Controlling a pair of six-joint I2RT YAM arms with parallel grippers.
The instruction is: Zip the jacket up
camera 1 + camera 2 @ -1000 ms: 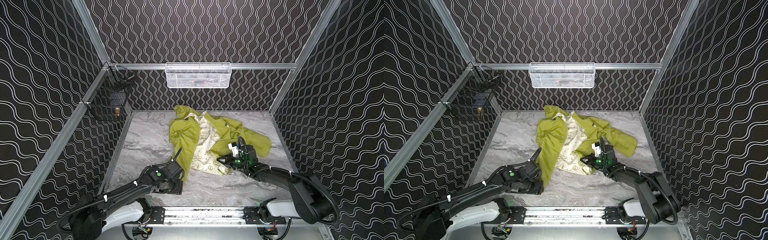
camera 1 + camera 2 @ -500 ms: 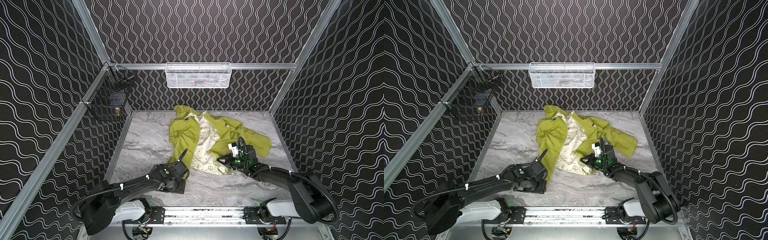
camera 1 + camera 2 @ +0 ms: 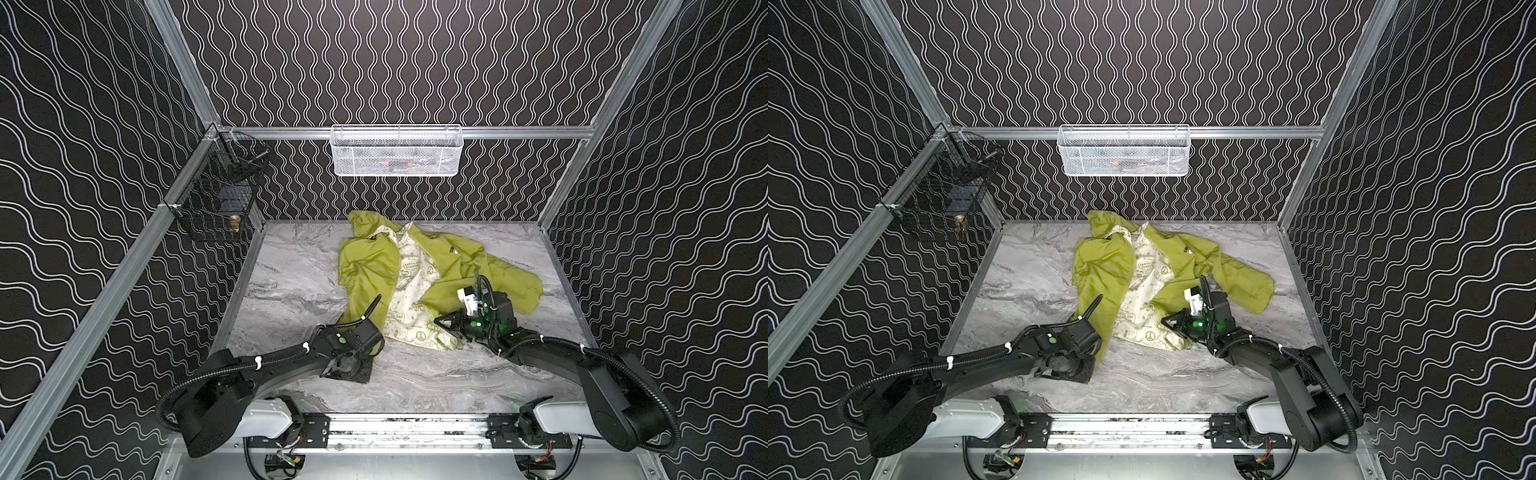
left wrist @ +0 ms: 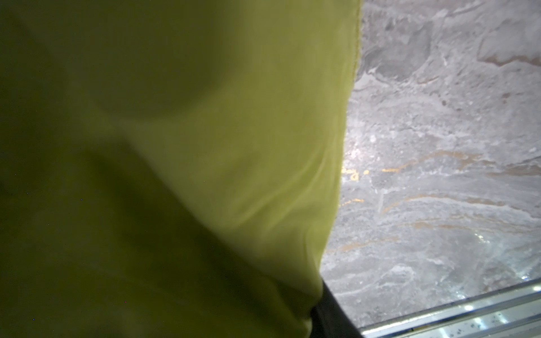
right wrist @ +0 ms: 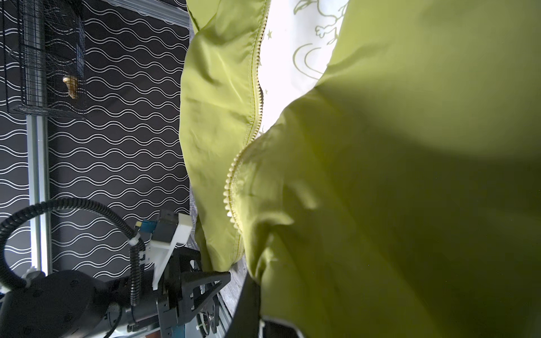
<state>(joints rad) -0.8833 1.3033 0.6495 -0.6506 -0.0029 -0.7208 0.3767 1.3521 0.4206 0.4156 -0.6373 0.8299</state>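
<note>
Lying open toward the back middle of the marbled tabletop (image 3: 291, 291), the jacket (image 3: 365, 270) shows its cream printed lining (image 3: 411, 282) between two yellow-green front panels, and nothing is zipped yet. The right gripper (image 3: 446, 324) is clenched on the near hem of the panel on its side, with fabric draped close across its wrist camera. The left gripper (image 5: 221, 285) sits at the bottom corner of the opposite panel, and I cannot tell whether it has pinched any cloth (its wrist view is mostly green fabric). The main risk, as I judge it, is the thin, slippery cloth: a shallow bite at either hem could slide out once the arms draw the edges together. The two rows of zipper teeth (image 5: 231, 187) lie apart and curve differently, so their bottom ends may meet misaligned and miss the slider, which I cannot find in any view. A hard pull could also drag the whole garment toward the front rail (image 3: 399, 428), bunching the panels.
</note>
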